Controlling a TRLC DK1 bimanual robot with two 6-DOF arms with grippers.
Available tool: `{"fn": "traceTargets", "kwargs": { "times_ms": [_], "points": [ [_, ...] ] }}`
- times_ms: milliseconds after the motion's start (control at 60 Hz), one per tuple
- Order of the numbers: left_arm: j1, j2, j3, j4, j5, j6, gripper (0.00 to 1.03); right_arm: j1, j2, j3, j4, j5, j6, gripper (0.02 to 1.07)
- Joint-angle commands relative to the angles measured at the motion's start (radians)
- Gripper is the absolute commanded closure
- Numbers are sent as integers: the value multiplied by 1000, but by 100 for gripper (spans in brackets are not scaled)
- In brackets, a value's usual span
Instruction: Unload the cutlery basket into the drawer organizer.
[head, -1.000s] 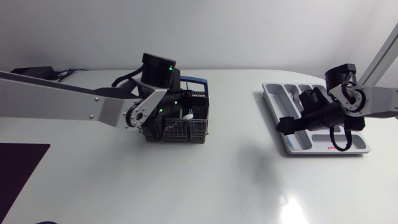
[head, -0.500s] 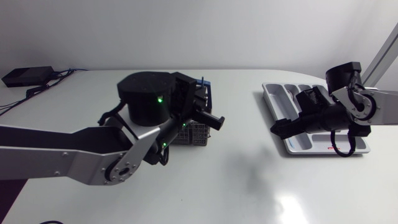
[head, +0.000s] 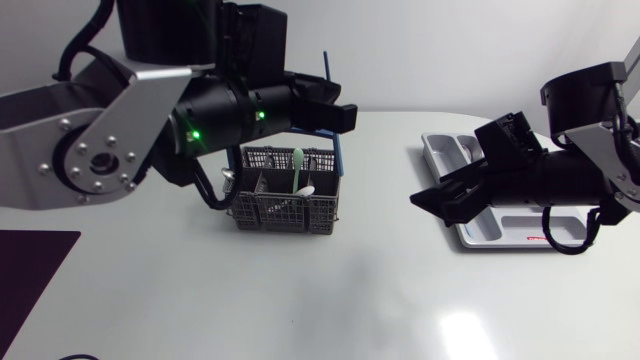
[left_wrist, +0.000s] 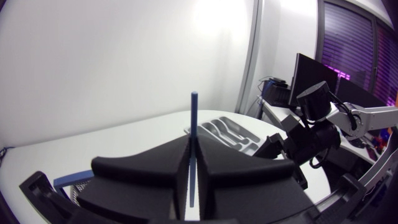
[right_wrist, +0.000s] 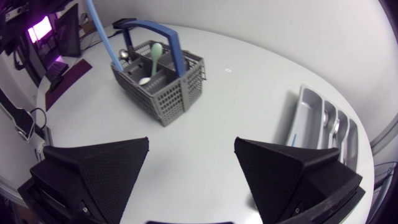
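The grey cutlery basket (head: 285, 198) with its blue handle (right_wrist: 152, 38) stands mid-table. A green spoon (head: 297, 165) and a white spoon (head: 305, 190) stick out of it. High above the basket, my left gripper (head: 340, 116) is shut on a thin blue-handled utensil (left_wrist: 193, 124). The lower end of that blue-handled utensil (right_wrist: 106, 43) hangs in the air, clear of the basket. The white drawer organizer (head: 445, 150) lies at the right, with some cutlery in its compartments (right_wrist: 336, 124). My right gripper (head: 440, 203) is open and empty, raised over the table just left of the organizer, facing the basket (right_wrist: 161, 84).
A dark mat (head: 35, 270) lies at the table's front left corner. Bare white tabletop (head: 380, 270) stretches between the basket and the organizer and along the front edge.
My left arm has lifted up out of the basket with the blue-handled utensil. My right arm has risen and shifted left off the organizer.
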Motion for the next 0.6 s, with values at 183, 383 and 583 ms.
{"fn": "traceTargets", "kwargs": {
  "times_ms": [183,383,583],
  "points": [
    [93,115,137,-177,324,-187,100,103,-14,114,-81,-117,48,13],
    [113,173,173,-227,442,-223,99,202,69,166,-67,-123,80,16],
    [127,192,180,-230,507,-256,100,249,134,189,-26,-111,108,27]
  ]
}}
